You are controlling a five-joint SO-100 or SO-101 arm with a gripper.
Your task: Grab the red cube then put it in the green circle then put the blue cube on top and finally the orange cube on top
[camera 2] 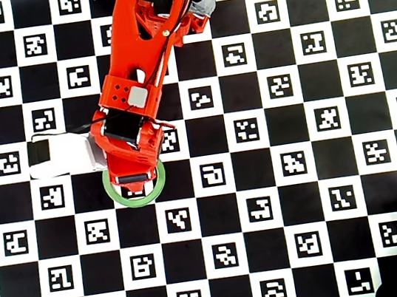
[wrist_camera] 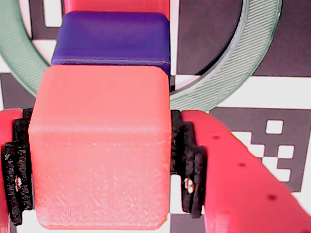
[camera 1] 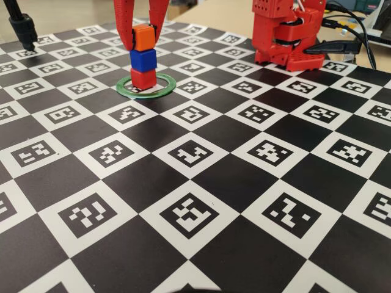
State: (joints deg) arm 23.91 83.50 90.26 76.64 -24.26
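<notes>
In the fixed view the orange cube [camera 1: 144, 38] is clamped between the two fingers of the gripper [camera 1: 143, 41] and is set directly on the blue cube [camera 1: 143, 60], which is stacked on the red cube [camera 1: 143, 79] inside the green circle [camera 1: 167, 86], left of the centre of the board. Its edges are lined up with the stack below, so only a release and a straight lift upward seem to be needed.

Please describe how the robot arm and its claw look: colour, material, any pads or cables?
The arm is bright red plastic with a small grey square plate on top. The claw has two red tapering fingers dotted with small holes, lined with black ribbed pads. Black cables trail from the red base.
</notes>
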